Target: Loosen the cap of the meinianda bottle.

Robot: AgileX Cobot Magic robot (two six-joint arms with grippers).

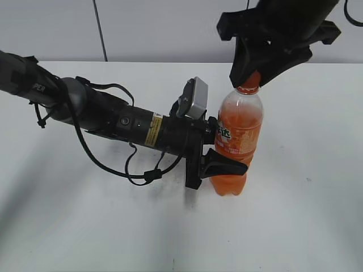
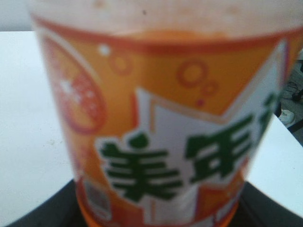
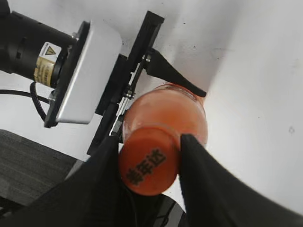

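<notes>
Meinianda bottle (image 2: 156, 142): full, heavy, slick; left gripper (image 1: 218, 161) clamps its label. Right gripper (image 3: 149, 165) pinches the ribbed cap (image 3: 147, 165).

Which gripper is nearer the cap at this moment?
Right. The right gripper comes from above with its fingers on either side of the cap. The left gripper is lower down, clamped around the labelled body of the meinianda bottle.
</notes>
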